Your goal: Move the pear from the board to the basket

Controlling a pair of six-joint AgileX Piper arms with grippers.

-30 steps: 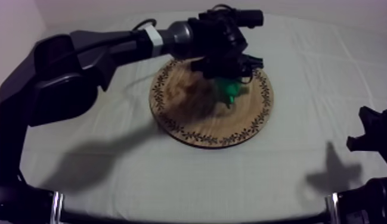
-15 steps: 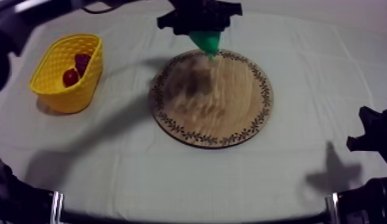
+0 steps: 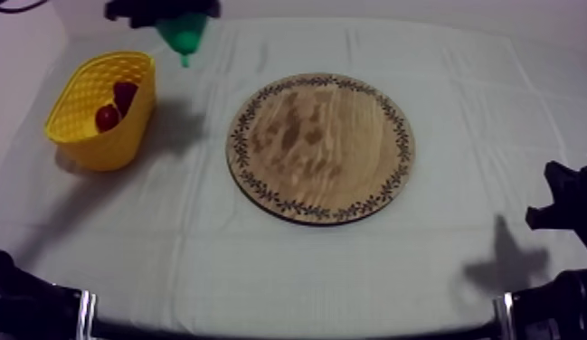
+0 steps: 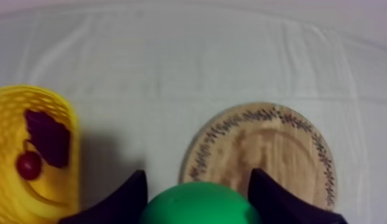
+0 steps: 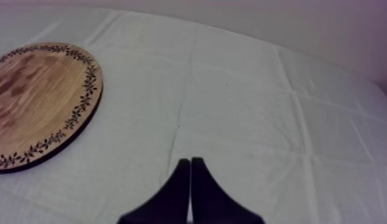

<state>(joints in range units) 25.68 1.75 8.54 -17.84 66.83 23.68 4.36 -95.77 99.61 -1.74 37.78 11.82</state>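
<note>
Near basket point(image 3: 125, 127), left pincer point(image 4: 197, 179) round pear point(image 4: 198, 207)

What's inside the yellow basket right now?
A small red fruit and a dark bunch of grapes lie inside the yellow basket. Its wall hides the floor beneath them. The pear is not in it.

Left end effector point(image 4: 197, 186) grips pear point(image 4: 198, 207), right end effector point(image 5: 190, 168) closed

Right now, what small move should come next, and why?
Probably shift the pear sideways over the yellow basket before lowering: the left hand, shut on it, hangs above bare cloth between basket and wooden board, not over the opening.
</note>
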